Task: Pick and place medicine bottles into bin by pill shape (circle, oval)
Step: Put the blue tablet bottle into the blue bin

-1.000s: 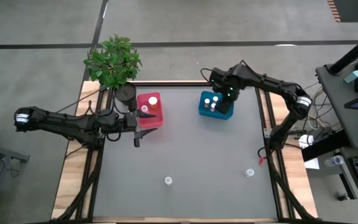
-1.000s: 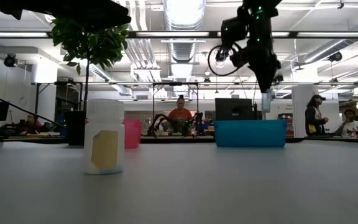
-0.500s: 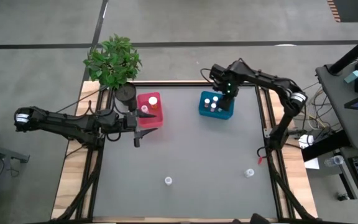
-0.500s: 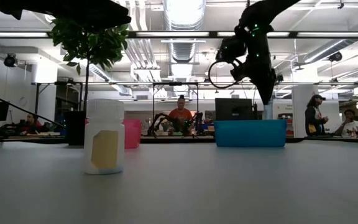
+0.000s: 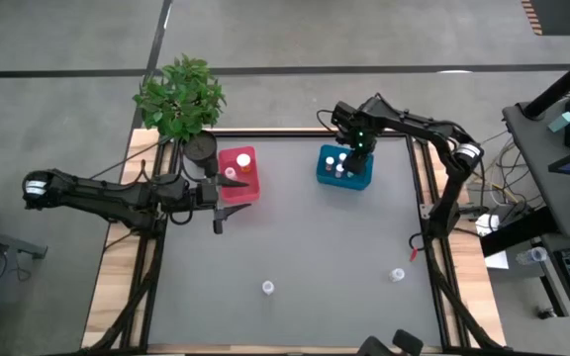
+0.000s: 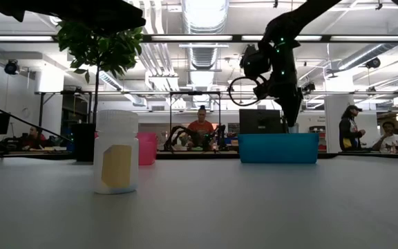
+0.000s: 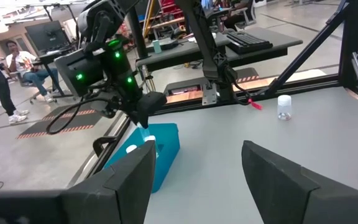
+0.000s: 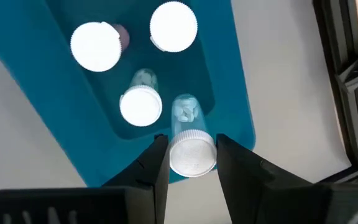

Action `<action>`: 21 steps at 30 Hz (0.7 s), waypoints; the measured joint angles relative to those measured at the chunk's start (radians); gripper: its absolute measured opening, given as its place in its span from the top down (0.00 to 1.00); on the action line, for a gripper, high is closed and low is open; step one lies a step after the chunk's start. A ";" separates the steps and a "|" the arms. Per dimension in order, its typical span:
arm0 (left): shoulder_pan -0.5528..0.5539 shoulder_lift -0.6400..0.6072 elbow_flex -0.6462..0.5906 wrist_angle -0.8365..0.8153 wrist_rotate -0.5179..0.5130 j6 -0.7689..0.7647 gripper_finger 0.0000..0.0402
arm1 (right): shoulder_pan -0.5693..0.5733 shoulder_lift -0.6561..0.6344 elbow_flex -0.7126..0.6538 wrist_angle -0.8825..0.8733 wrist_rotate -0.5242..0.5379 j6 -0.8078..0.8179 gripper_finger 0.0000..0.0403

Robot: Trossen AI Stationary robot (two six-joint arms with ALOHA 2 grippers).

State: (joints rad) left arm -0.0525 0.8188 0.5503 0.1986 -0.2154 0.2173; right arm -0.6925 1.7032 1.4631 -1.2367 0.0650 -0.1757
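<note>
— What moved?

— From above, my right claw (image 5: pixel 349 158) has come down from over the teal bin (image 5: pixel 343 168).

— Low view?

— It dips behind the bin's rim.

— Wrist?

— Clenched on a bottle (image 8: pixel 190 144) inside, beside three others. My left claw (image 5: pixel 218 190) waits, released.

We see a teal bin (image 5: pixel 343 170) with three white-capped bottles (image 8: pixel 141 106) standing in it and a fourth, clear bottle (image 8: pixel 191 151) held over its edge. A pink bin (image 5: pixel 237 176) holds two more, and two loose bottles (image 5: pixel 267 288) stand well apart on the table.
</note>
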 joint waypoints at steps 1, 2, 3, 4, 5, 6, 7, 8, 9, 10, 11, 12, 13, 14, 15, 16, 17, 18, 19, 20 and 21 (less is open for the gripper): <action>0.000 0.000 0.000 0.000 0.000 0.000 0.45 | -0.002 0.004 0.000 0.001 0.000 -0.001 0.74; 0.000 0.000 0.000 0.000 0.000 0.000 0.45 | -0.002 0.009 0.000 0.003 0.000 -0.002 0.74; 0.000 0.000 0.000 -0.001 0.000 0.000 0.45 | -0.005 0.013 0.000 0.009 0.000 -0.004 0.74; 0.000 0.000 0.000 -0.001 0.000 0.000 0.45 | -0.008 0.015 -0.003 0.017 0.000 -0.007 0.74; 0.000 0.000 0.000 -0.002 0.000 0.000 0.45 | -0.008 0.017 -0.006 0.023 0.000 -0.010 0.74; 0.000 0.000 0.000 -0.002 0.000 0.001 0.45 | -0.009 0.020 -0.009 0.028 0.000 -0.011 0.74; 0.000 0.000 0.000 -0.002 0.000 0.002 0.45 | -0.010 0.021 -0.012 0.033 0.001 -0.011 0.74; 0.000 0.000 0.000 -0.004 0.000 0.004 0.45 | -0.010 0.025 -0.013 0.035 0.004 -0.011 0.74; 0.000 0.000 0.000 -0.005 0.000 0.004 0.45 | -0.011 0.029 -0.013 0.035 0.012 -0.012 0.74; 0.000 0.000 0.000 -0.006 0.000 0.005 0.45 | -0.011 0.032 -0.014 0.035 0.016 -0.017 0.74; 0.000 0.000 0.000 -0.007 0.000 0.006 0.45 | -0.012 0.036 -0.015 0.035 0.016 -0.019 0.74; 0.000 0.000 0.000 -0.007 0.000 0.006 0.45 | -0.013 0.039 -0.015 0.038 0.016 -0.022 0.74; 0.000 0.000 0.000 -0.007 0.000 0.006 0.45 | -0.013 0.041 -0.015 0.041 0.016 -0.023 0.74; 0.000 0.000 0.000 -0.007 0.000 0.006 0.45 | -0.013 0.046 -0.015 0.043 0.017 -0.026 0.74; 0.000 0.000 0.000 -0.007 0.000 0.006 0.45 | -0.013 0.050 -0.016 0.043 0.017 -0.026 0.74; 0.000 0.000 0.000 -0.007 0.000 0.006 0.45 | -0.014 0.055 -0.017 0.043 0.017 -0.027 0.74; 0.000 0.000 0.000 -0.007 0.000 0.006 0.45 | -0.014 0.060 -0.018 0.043 0.018 -0.027 0.74; 0.000 0.000 0.000 -0.007 0.000 0.006 0.45 | -0.014 0.066 -0.018 0.043 0.018 -0.027 0.74; 0.000 0.000 0.000 -0.007 0.000 0.006 0.45 | -0.013 0.070 -0.018 0.045 0.018 -0.027 0.74; 0.000 0.000 0.000 -0.007 0.000 0.006 0.45 | -0.013 0.076 -0.018 0.045 0.024 -0.031 0.74; 0.000 0.000 0.000 -0.007 0.000 0.006 0.45 | -0.013 0.082 -0.018 0.045 0.036 -0.035 0.74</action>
State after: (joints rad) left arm -0.0525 0.8188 0.5503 0.1917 -0.2157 0.2230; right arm -0.7059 1.7851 1.4452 -1.1919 0.1007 -0.2105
